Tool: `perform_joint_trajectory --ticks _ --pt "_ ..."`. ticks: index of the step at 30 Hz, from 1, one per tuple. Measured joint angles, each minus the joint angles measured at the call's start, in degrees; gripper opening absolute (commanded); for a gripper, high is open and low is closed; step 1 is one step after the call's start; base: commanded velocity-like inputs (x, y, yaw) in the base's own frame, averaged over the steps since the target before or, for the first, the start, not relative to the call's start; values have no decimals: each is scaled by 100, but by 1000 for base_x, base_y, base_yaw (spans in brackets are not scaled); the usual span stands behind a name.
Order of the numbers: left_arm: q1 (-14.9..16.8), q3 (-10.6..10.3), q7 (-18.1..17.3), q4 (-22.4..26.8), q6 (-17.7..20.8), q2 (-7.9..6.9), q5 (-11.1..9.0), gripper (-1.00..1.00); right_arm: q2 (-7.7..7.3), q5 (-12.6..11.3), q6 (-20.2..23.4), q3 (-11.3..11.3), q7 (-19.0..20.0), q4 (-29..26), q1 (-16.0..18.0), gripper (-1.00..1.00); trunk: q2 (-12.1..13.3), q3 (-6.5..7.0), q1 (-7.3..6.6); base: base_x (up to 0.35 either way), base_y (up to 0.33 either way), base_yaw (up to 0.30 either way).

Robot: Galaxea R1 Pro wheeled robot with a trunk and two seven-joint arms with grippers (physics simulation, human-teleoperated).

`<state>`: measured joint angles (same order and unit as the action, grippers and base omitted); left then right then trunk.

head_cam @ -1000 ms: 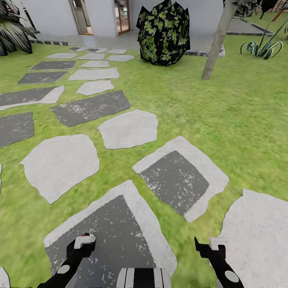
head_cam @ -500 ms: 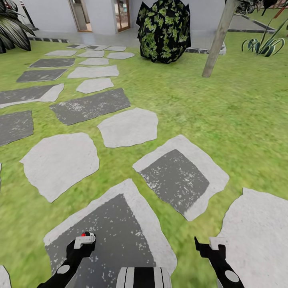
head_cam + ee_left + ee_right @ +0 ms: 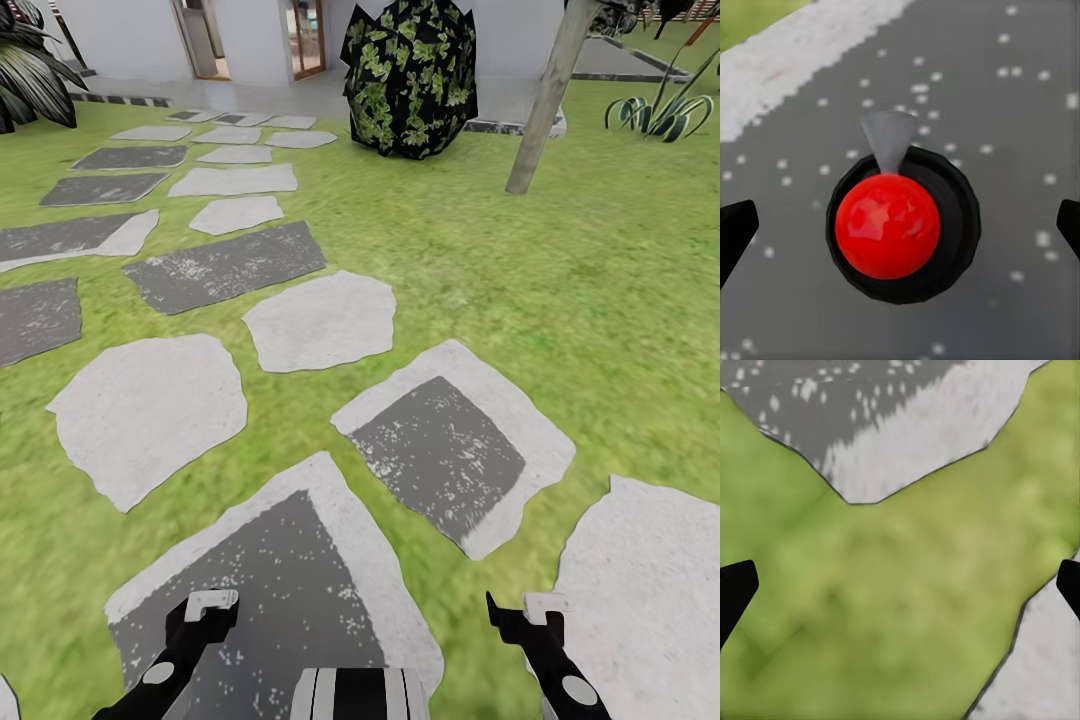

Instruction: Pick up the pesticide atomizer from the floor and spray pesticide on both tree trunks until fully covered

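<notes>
The pesticide atomizer [image 3: 894,225], a small black round bottle with a red top and a grey nozzle, stands on a dark grey stepping stone [image 3: 1005,90]. My left gripper [image 3: 900,225] hangs open straight above it, a fingertip on either side and well apart from it. From the head camera, the left gripper [image 3: 205,608] is low over the near stone [image 3: 290,590] and hides the atomizer. My right gripper [image 3: 527,612] is open over grass [image 3: 900,592], holding nothing. One bare grey-beige tree trunk [image 3: 546,100] leans far ahead to the right.
Grey and white stepping stones [image 3: 320,320] run across the lawn toward a white building [image 3: 250,40]. A dark leafy bush [image 3: 408,78] stands ahead, with spiky plants at the far left [image 3: 30,75] and far right [image 3: 655,115]. Open grass [image 3: 560,270] lies to the right.
The atomizer's red top, seen beside the left gripper's tip earlier, is now hidden under it. The whole head view has shifted slightly. The right gripper has not moved.
</notes>
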<state>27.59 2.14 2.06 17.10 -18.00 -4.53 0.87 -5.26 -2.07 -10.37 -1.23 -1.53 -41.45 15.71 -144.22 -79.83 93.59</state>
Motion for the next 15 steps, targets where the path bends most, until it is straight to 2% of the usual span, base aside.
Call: perform_joint_trajectory --ticks 15 --pt "0 0 0 0 0 -5 0 100 0 0 0 -3 0 1 0 100 0 0 0 1 0 0"
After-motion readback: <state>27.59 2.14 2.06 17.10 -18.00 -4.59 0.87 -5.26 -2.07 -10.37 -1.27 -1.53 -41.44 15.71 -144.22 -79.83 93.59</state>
